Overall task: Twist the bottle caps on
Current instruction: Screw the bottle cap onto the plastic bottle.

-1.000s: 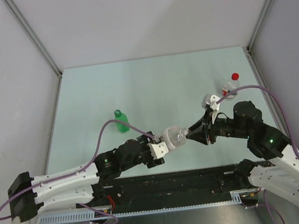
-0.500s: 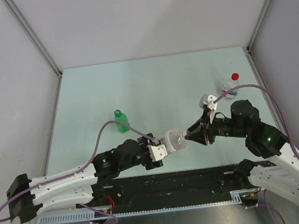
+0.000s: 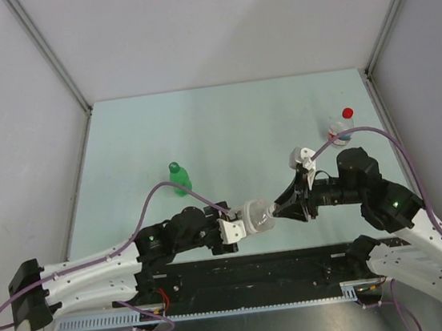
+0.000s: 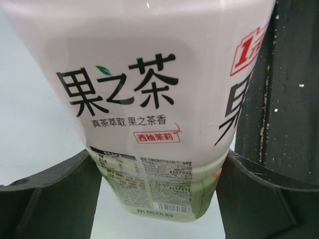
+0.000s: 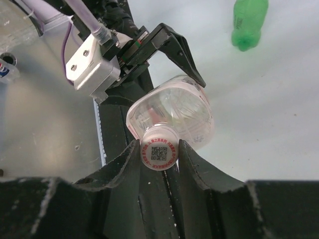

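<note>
The wide clear bottle (image 3: 256, 213) is held tilted, neck end up, above the table's near edge, with my left gripper (image 3: 242, 221) shut across its labelled body (image 4: 149, 89). A white cap (image 5: 159, 148) sits on that bottle's neck, pinched between the fingers of my right gripper (image 5: 159, 152), which meets the bottle head-on (image 3: 278, 207). A green bottle (image 3: 178, 179) stands at centre left with a green cap (image 3: 174, 166) on top. At the right stands a small clear bottle (image 3: 339, 131) with a red cap (image 3: 348, 113) on it.
The enclosure's grey walls close in the light green table (image 3: 232, 124) at the back and on both sides. A metal rail (image 3: 246, 304) runs along the near edge under the arm bases. The green bottle (image 5: 249, 22) also shows far off in the right wrist view.
Both grippers, with the bottle and the cap between them, have drifted a little left and toward the near edge. Neither grip has changed.
</note>
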